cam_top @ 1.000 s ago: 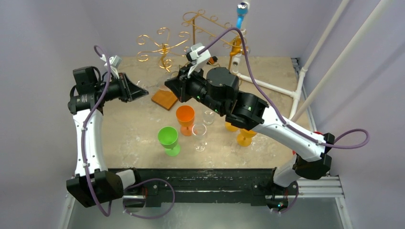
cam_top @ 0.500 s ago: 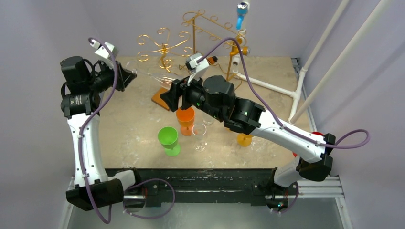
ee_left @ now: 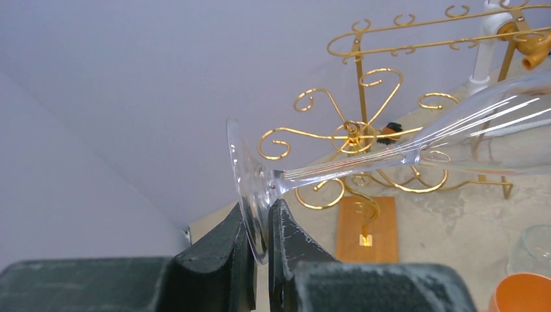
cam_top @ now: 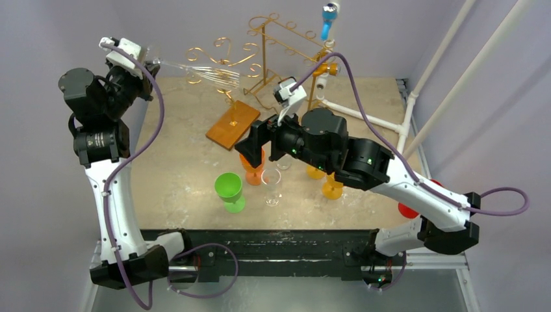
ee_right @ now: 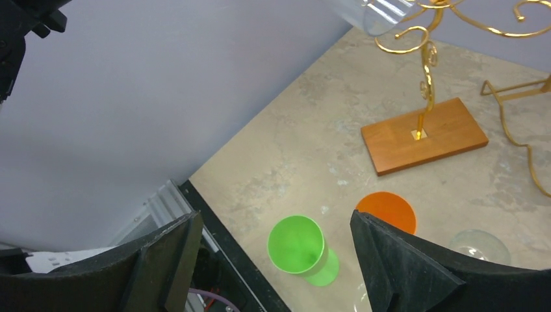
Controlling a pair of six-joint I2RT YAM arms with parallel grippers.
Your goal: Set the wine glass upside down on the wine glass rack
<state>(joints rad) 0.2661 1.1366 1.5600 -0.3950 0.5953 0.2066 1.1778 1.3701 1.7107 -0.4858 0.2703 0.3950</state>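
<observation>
A clear wine glass [cam_top: 208, 73] lies almost level in the air, held by its foot in my left gripper [cam_top: 148, 64], which is raised high at the back left. In the left wrist view the gripper [ee_left: 261, 224] is shut on the foot's rim, and the stem [ee_left: 338, 166] runs right toward the bowl. The bowl hovers at the top curls of the gold wine glass rack [cam_top: 224, 62] on its wooden base [cam_top: 232, 123]. My right gripper [cam_top: 245, 144] is open and holds nothing. It hangs above the cups, and the right wrist view [ee_right: 276, 221] shows it apart from the glass.
A green cup [cam_top: 229, 188], an orange cup [cam_top: 252, 159] and a small clear glass [cam_top: 271, 185] stand mid-table under the right gripper. Yellow-orange cups [cam_top: 331, 185] sit further right. A taller gold rack [cam_top: 279, 32], a blue fixture [cam_top: 329, 16] and white pipes [cam_top: 364, 117] fill the back right.
The right gripper opened, let go of the glass and drew back to the right. The left arm swung up and back left, carrying the glass toward the rack's top.
</observation>
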